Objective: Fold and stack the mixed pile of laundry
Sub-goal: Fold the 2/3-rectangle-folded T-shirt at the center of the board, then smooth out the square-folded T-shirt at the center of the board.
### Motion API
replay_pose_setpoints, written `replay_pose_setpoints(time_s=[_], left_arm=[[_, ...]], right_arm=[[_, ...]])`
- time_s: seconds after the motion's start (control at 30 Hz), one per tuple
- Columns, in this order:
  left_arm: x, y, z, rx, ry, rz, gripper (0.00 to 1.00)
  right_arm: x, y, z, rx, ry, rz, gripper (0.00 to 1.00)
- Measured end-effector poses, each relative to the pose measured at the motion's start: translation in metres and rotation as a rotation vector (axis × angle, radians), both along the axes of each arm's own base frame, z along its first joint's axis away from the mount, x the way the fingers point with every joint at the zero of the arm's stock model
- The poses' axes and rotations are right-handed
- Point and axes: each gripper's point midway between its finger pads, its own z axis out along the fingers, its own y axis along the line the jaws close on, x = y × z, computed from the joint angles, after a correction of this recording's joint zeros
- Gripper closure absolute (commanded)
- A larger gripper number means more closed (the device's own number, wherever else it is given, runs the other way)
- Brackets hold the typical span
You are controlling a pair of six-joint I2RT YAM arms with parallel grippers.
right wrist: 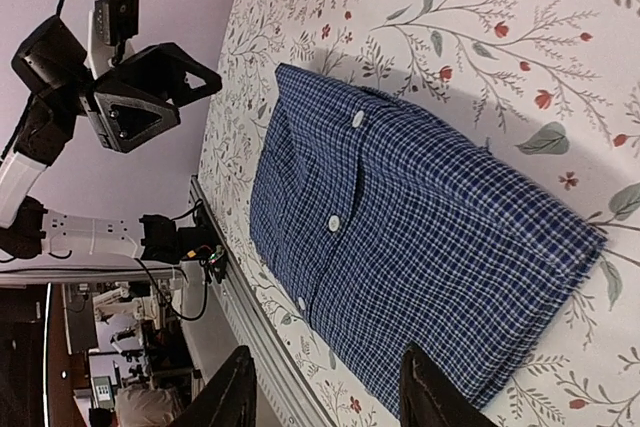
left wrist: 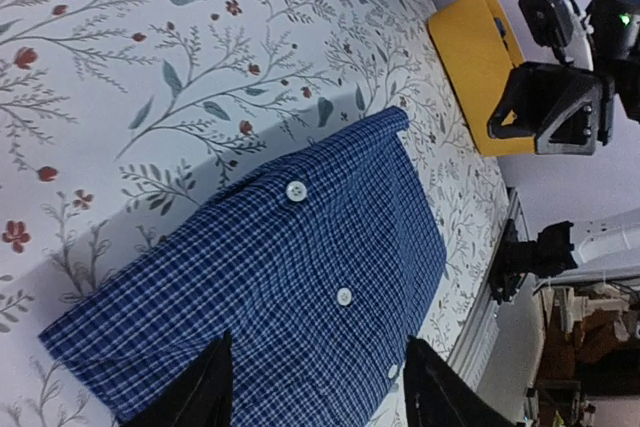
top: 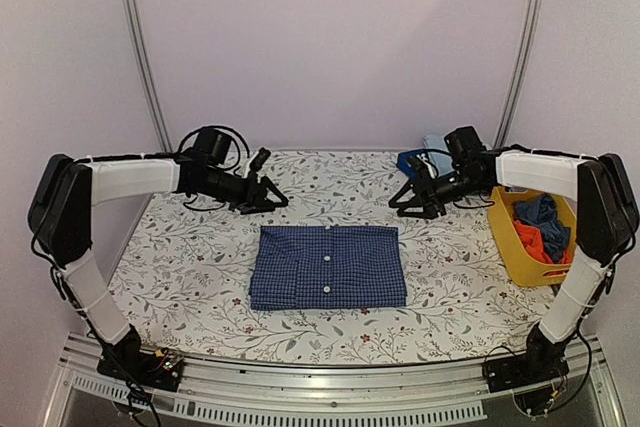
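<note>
One folded blue check shirt (top: 328, 267), left pincer (top: 278, 201) and right pincer (top: 398, 205) spread — above its far corners (apart from it)

I work in a robotics lab cell: my aluminium base rail (top: 300, 387), metal frame posts (top: 140, 47), plain enclosure walls (top: 330, 37), cluttered equipment (right wrist: 110, 387) beyond the table (top: 200, 247).
</note>
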Motion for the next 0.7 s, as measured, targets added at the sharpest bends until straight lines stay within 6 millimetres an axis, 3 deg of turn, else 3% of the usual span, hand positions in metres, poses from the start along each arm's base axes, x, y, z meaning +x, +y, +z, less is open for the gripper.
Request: replay_pose_setpoints(time_s=[0.07,0.13,0.23,0.4,0.5,0.7], left_arm=[[-0.015,-0.032,-0.008,-0.023,0.012,-0.088,0.39],[-0.026,-0.052,-0.021,-0.048,0.044,-0.14,0.38],[-0.025,-0.063,-0.05,-0.068,0.11,-0.151,0.38],[-0.001,-0.052,-0.106,-0.075,0.226,-0.087,0.38],[0.019,-0.045,-0.106,-0.139,0.228,-0.083,0.38],[0.059,-0.003,-0.111,-0.155,0.197,0.014,0.3]], right_arm=[[-0.01,0.022,-0.004,0.027,0.005,0.061,0.52],[-0.016,0.044,-0.011,0.062,0.014,0.111,0.52],[-0.011,0.071,-0.034,0.11,0.056,0.15,0.52],[0.022,0.089,-0.085,0.145,0.122,0.126,0.52],[0.037,0.087,-0.117,0.154,0.17,0.099,0.52],[0.057,0.077,-0.115,0.222,0.187,0.074,0.38]])
